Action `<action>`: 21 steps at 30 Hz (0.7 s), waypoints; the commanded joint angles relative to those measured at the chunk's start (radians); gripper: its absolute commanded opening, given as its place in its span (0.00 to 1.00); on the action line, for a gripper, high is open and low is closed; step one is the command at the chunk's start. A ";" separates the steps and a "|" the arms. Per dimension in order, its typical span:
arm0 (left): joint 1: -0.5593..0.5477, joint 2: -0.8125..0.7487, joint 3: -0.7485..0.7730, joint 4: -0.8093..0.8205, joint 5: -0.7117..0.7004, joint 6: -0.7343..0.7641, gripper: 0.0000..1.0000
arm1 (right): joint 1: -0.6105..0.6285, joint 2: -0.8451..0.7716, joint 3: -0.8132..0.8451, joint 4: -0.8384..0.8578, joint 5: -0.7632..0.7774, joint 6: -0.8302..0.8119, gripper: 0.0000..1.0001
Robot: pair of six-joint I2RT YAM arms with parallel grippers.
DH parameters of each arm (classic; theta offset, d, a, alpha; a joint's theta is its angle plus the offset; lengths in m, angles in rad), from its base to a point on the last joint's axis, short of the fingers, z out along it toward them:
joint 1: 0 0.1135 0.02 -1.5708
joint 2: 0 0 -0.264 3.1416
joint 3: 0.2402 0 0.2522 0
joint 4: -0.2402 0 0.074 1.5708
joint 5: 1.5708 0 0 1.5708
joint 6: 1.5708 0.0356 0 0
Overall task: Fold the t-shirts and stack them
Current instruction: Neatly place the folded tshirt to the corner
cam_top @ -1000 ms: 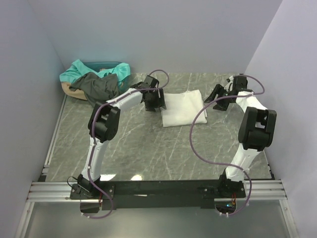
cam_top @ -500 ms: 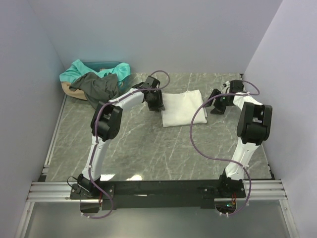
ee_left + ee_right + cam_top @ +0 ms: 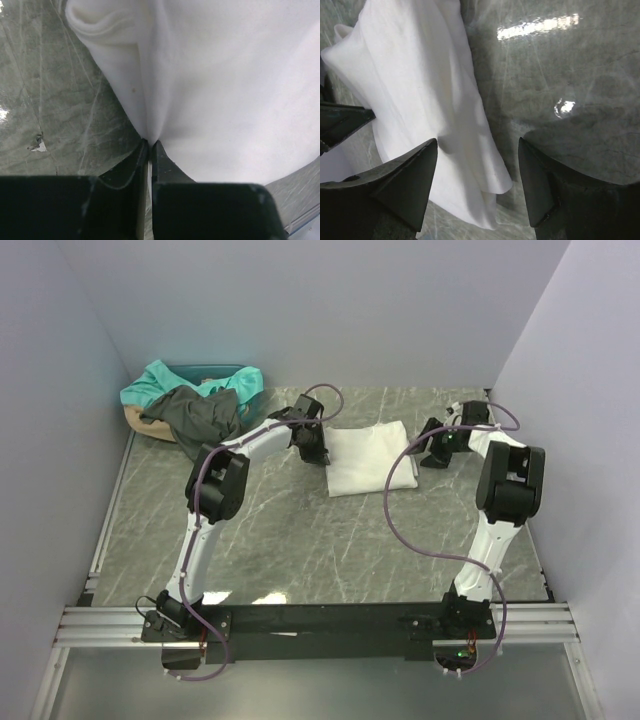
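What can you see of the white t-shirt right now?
The white t-shirt is soft, plain cloth, folded into a rough rectangle of several layers, lying flat on the grey marbled table toward the back. No print shows. The left gripper is shut on a pinched ridge at its left edge; the right gripper stands open over its right edge, layers loose there.

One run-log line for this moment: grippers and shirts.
left gripper: shut on white t-shirt, left edge | right gripper: open at its right edge | dark grey t-shirt, teal t-shirt: heaped back left, unfolded
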 commanded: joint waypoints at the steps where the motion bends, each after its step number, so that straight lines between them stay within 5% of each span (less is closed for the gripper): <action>1: -0.004 0.024 0.003 -0.018 -0.004 0.013 0.08 | 0.027 0.035 0.014 0.024 -0.036 -0.012 0.72; 15: -0.004 0.016 -0.015 0.009 0.015 0.005 0.07 | 0.108 0.058 0.097 -0.103 0.019 -0.069 0.66; 19: -0.004 0.012 -0.018 0.018 0.028 0.004 0.10 | 0.128 0.066 0.120 -0.135 0.060 -0.084 0.44; 21: -0.004 0.007 -0.020 0.025 0.035 0.002 0.21 | 0.130 0.068 0.134 -0.149 0.071 -0.086 0.35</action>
